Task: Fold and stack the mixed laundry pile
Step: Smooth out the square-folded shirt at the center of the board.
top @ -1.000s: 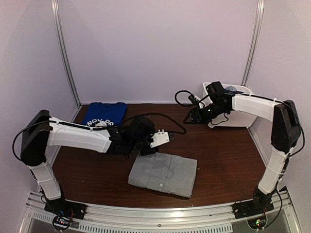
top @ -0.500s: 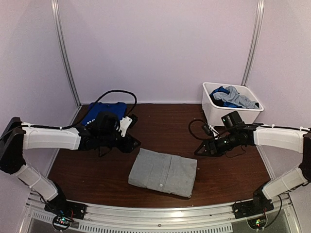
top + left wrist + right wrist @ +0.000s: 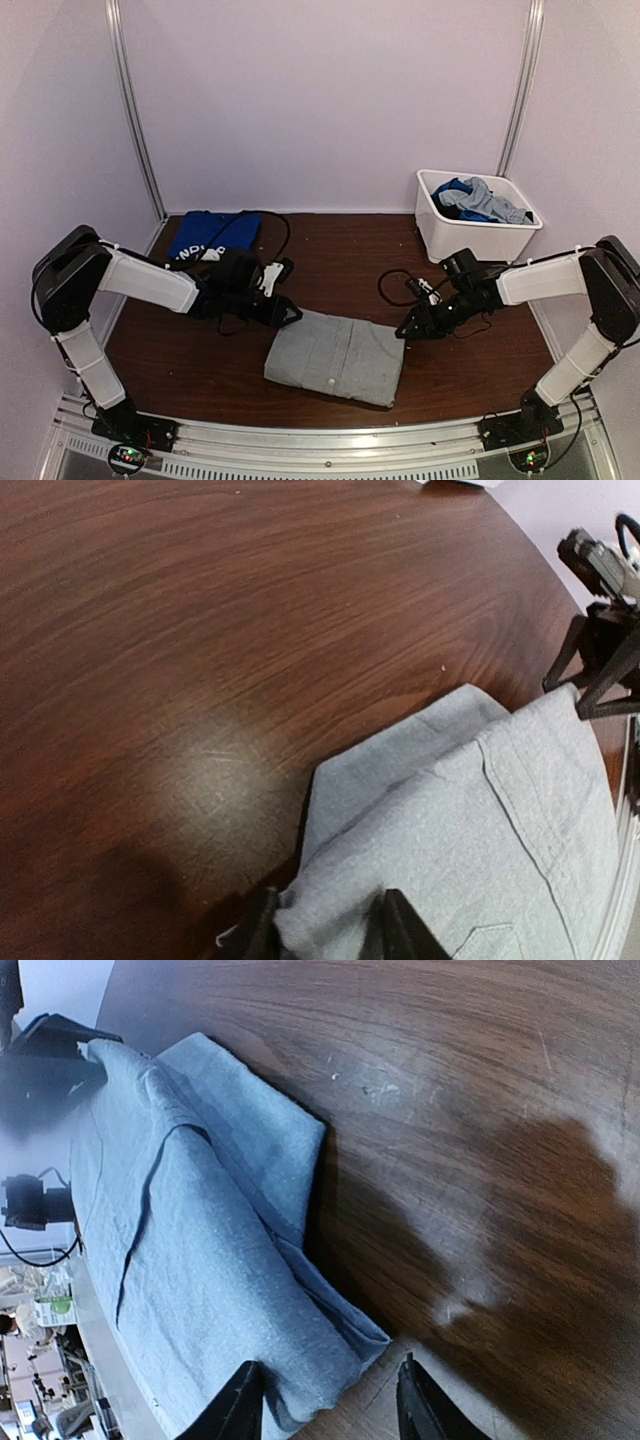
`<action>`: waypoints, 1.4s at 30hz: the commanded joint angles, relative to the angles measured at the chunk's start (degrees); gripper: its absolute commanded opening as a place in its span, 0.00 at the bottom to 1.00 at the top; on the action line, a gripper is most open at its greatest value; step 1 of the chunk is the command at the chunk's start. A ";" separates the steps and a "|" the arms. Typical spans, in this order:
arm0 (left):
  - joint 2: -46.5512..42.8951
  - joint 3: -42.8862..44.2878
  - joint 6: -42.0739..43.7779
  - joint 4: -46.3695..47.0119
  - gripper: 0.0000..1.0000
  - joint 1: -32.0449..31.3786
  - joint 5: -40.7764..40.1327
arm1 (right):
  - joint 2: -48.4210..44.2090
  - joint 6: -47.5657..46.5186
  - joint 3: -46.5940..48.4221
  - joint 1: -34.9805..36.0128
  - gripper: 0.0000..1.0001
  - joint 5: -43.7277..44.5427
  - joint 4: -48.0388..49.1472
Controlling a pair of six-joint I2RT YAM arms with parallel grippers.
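On my far left, a folded royal-blue garment (image 3: 205,236) with white print lies flat at the back corner of the brown table (image 3: 330,250). The left arm reaches low across the table in front of it, and the left gripper (image 3: 286,316) sits at the far left corner of the folded light-grey garment (image 3: 335,358), which lies in the near middle of the table. On the left wrist camera, that corner fills the space between the two fingers (image 3: 400,932). I cannot tell whether they are pinching it or only straddling it. At the grey garment's far right corner I see the right gripper (image 3: 406,331), also down at table level. From its wrist camera the fingers (image 3: 240,1406) stand apart around the corner, with bare wood showing between the cloth and one finger, so nothing is clamped there. Far right, at the back, the white bin (image 3: 432,232) holds a loose heap of blue and grey clothes (image 3: 478,200).
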 commanded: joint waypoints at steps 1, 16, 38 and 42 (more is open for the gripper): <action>0.64 -1.24 -2.45 6.52 0.26 2.06 2.83 | 1.57 -0.59 2.61 -0.01 0.39 -1.61 2.81; -4.85 -6.75 -3.06 9.32 0.00 6.05 0.82 | 0.37 -1.72 8.60 0.18 0.00 2.04 -1.13; -8.65 0.37 4.94 -0.10 0.53 8.87 -11.19 | 5.51 -6.97 28.03 -1.48 0.53 16.35 -6.61; -21.78 1.68 10.65 -7.66 0.97 7.21 -17.35 | -5.60 -9.89 29.53 -1.62 0.78 19.67 -9.64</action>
